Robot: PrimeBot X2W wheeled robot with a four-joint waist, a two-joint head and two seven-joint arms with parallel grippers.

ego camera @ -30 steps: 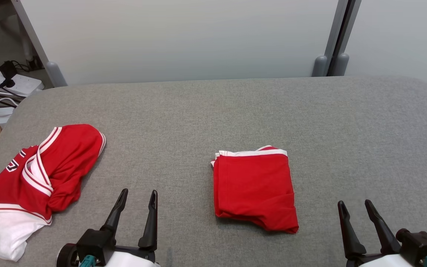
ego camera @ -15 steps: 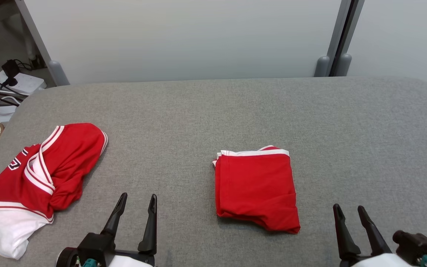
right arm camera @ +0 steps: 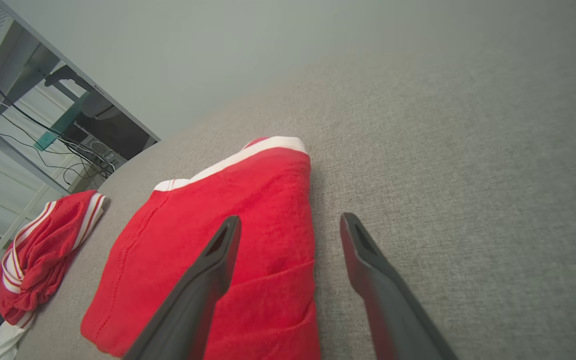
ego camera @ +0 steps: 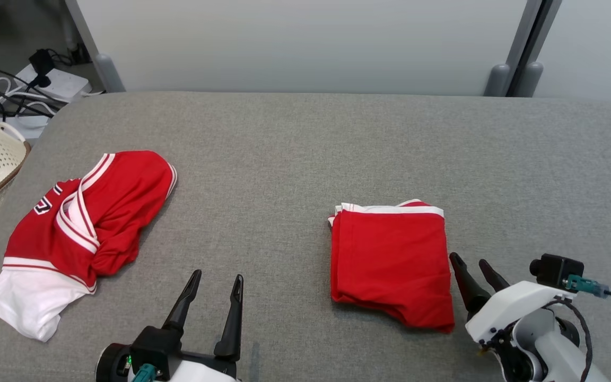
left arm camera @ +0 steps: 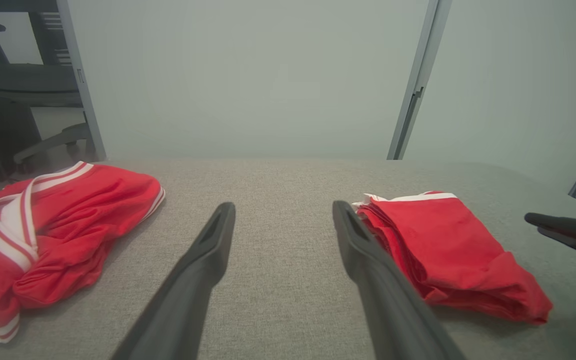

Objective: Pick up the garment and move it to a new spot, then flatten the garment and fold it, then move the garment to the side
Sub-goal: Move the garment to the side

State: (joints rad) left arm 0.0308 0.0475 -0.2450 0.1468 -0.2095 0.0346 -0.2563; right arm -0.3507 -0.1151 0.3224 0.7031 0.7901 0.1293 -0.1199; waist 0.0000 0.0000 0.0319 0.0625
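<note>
right jaws spread open, empty, tips just beside right edge of folded red white-trimmed garment (ego camera: 390, 260), lying mid grey fabric worktop (ego camera: 295, 148). left jaws open, empty, between garment and crumpled red-and-white jersey (ego camera: 88, 217) at left.

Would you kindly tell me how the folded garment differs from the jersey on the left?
The folded garment is a neat rectangle; the jersey lies crumpled.
The folded garment shows plain red with one white edge; the jersey shows striped trim, a partial number and a white section.
The folded garment sits near the middle; the jersey lies near the left edge.
Both are red and white, resting on the grey table.
</note>
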